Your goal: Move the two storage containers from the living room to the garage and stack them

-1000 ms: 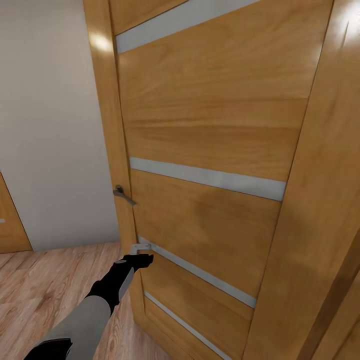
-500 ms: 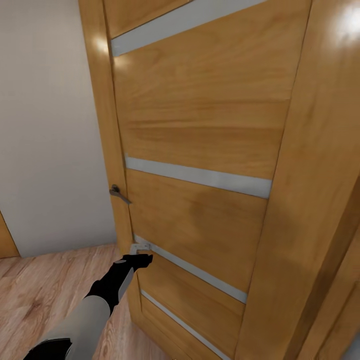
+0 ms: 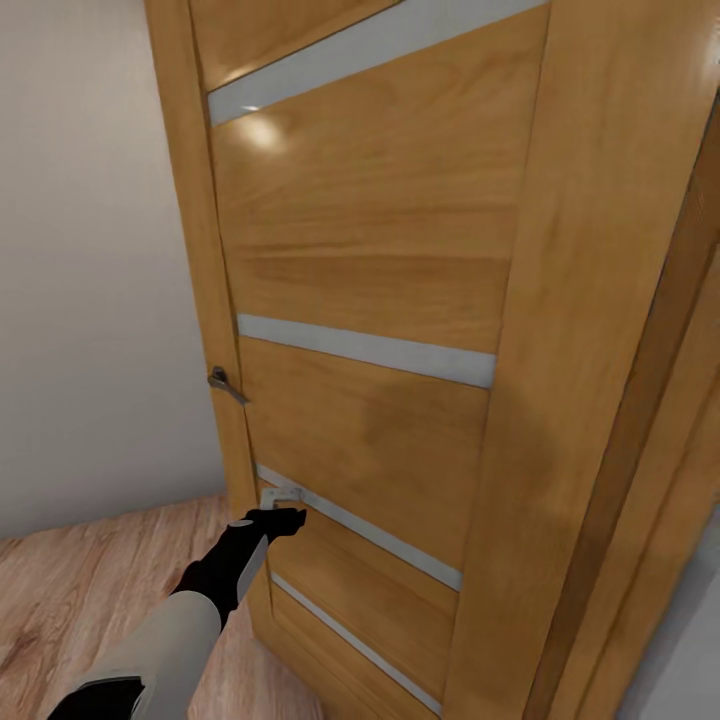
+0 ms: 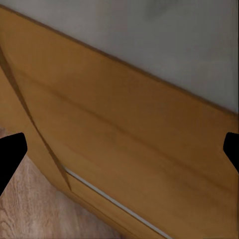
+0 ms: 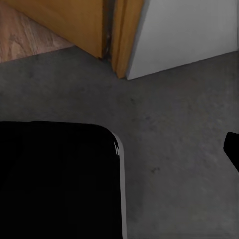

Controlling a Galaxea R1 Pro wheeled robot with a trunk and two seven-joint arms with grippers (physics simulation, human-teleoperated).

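Left end effector (image 3: pixel 282 508) spread wide — against wooden door (image 3: pixel 380 260).

Directly ahead, a door (image 3: pixel 380 330), handle (image 3: pixel 225 384) on its left edge; wall (image 3: pixel 90 280) to its left, plank floor (image 3: pixel 70 590) below, left arm (image 3: pixel 190 610) reaching toward the door's lower part.

Left arm (image 3: pixel 175 625) extends forward and up, black wrist leading. Left pincer (image 3: pixel 283 497) fingers spread wide apart, empty. Right pincer: one black fingertip (image 5: pixel 232 149) visible, spread undetermined.
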